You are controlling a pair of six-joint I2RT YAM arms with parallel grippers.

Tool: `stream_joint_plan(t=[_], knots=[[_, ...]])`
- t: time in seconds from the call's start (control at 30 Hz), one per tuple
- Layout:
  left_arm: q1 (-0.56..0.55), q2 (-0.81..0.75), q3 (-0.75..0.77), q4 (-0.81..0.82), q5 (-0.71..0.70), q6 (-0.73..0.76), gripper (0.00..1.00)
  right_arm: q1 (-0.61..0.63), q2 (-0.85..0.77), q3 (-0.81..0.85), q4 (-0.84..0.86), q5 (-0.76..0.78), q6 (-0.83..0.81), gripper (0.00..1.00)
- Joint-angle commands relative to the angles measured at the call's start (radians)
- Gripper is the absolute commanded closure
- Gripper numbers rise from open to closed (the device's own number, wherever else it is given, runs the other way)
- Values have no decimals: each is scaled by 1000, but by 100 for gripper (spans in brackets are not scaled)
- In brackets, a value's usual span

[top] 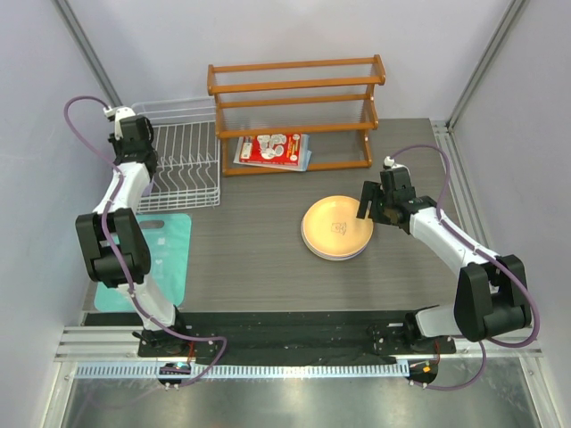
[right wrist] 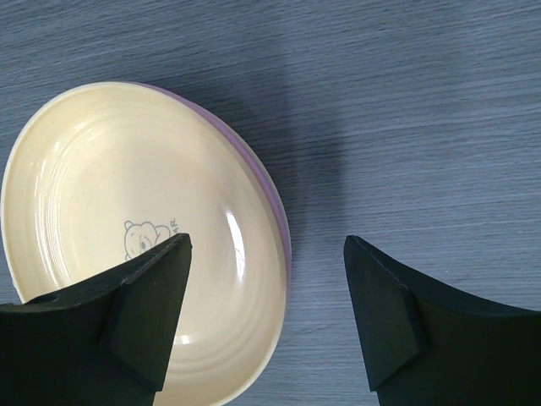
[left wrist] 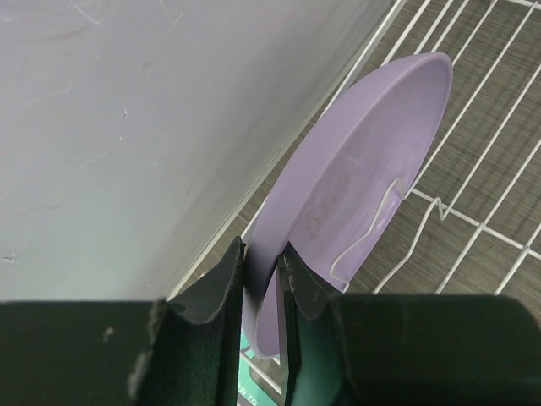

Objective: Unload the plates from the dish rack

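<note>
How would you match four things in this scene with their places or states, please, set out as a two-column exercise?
Things
1. lavender round plastic plate
2. pale yellow round plastic plate
3. right end effector
4. brown wooden shelf

Places or states
A. open, holding nothing
B. on edge in the white wire dish rack, pinched by the left end effector
C. at the back of the grey table
D. lying flat on top of the stack of plates

Pairs: 1-B, 2-D, 3-A, 4-C
</note>
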Motion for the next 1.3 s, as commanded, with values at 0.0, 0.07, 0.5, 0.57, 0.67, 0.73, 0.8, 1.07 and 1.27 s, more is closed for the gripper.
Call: stream_joint_plan(t=[0.0,0.07,0.5,0.57,0.67,0.73,0.8,1.07,1.27], knots=[[-5,-81,43,56,26,30,100,0,-9,11,46,-10,-7,22],[-7,-101,43,56,-8,48,100,0,-3,9,49,-17,-10,21],[-139,-185,-49,216,-255,292,100,0,-6,-3,58,-26,-17,21],[-142,-207,-59,221,-247,298,100,0,-9,-4,56,-27,-17,21],[-146,-251,-63,200,-264,301,100,-1,-20,-3,56,-33,-12,21],[-188,-285,-34,162,-255,272,100,0,-34,-6,56,-40,-11,21],[-212,-305,18,24,-217,172,100,-1,-61,-7,53,-41,-6,21],[-387,-419,-44,-250,36,-162,100,8,-222,-17,41,-144,-15,20],[-503,-492,-194,-211,297,-350,100,22,-282,-1,105,-329,40,20]])
